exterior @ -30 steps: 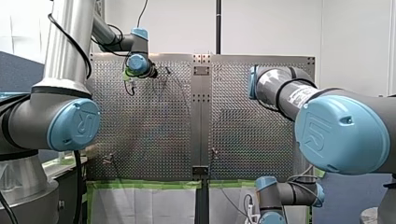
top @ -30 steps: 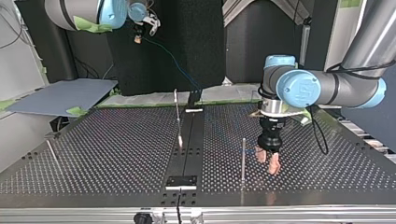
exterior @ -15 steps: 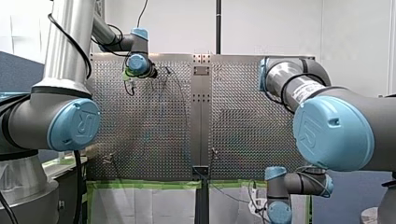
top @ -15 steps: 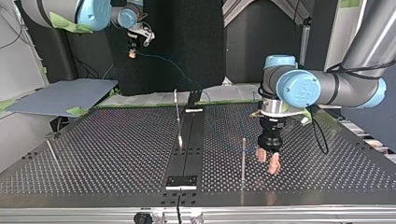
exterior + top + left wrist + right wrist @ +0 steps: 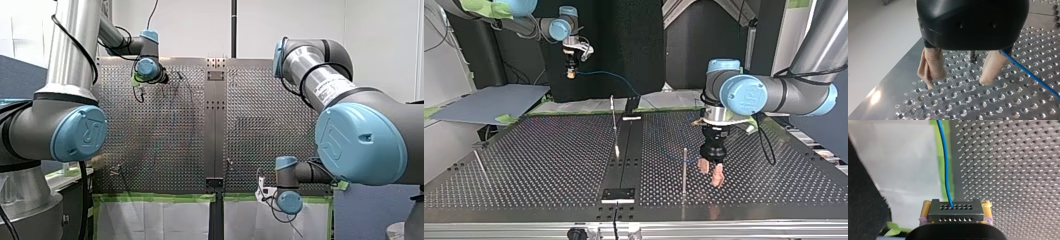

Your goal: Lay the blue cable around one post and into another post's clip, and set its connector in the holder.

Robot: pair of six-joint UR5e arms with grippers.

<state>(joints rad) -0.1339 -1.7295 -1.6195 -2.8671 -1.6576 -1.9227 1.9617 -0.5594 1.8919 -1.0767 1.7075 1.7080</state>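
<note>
In the right wrist view my right gripper (image 5: 955, 214) is shut on the grey connector (image 5: 955, 210), with yellow pads (image 5: 926, 210) on both of its sides. The blue cable (image 5: 945, 165) leaves the connector's face and runs ahead over the table edge. In the top view my right gripper (image 5: 570, 72) hangs above and behind the table's far edge, and the cable (image 5: 609, 75) trails from it toward the table. My left gripper (image 5: 711, 175) stands open, with beige pads, low over the plate beside a thin post (image 5: 684, 170). The cable (image 5: 1028, 72) passes just outside one left finger (image 5: 991, 67).
A taller post (image 5: 613, 127) leans near the centre strip, and another post (image 5: 479, 162) stands at the top view's left. A dark holder plate (image 5: 619, 194) sits at the near edge. A grey board (image 5: 489, 102) lies beyond the table's far left corner.
My right gripper has come down with the connector toward the table's far edge in the top view, and the cable now hangs flatter. My left arm has not moved.
</note>
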